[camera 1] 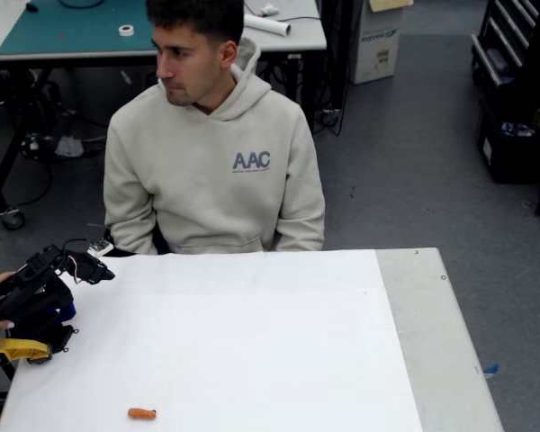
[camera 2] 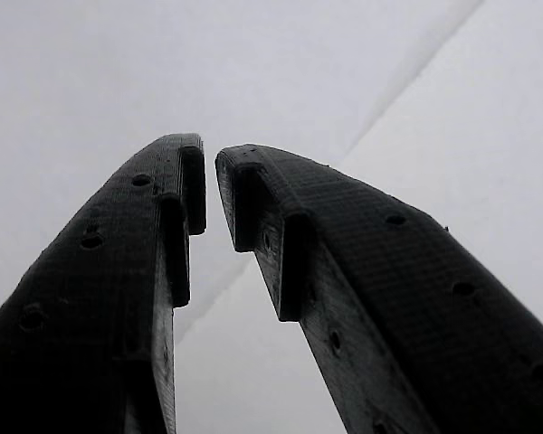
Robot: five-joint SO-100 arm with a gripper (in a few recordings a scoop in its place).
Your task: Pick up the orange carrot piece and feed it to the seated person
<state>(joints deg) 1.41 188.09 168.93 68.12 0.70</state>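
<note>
Small black two-finger gripper (camera 2: 210,181) nearly closed, thin gap at tips, gripping nothing, moving at table's left edge. Tiny orange carrot stick (camera 1: 142,414) lies alone near front edge, well apart. Guy in beige AAC hoodie (camera 1: 214,153) sits behind white table (camera 1: 252,333), so feeding means reaching across.

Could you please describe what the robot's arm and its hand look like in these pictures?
The arm is black with blue parts near its base and thin red and white wires by the wrist. The hand has two black fingers, flat and tapering, with a woven printed texture, small round holes and stepped inner pads.
</note>
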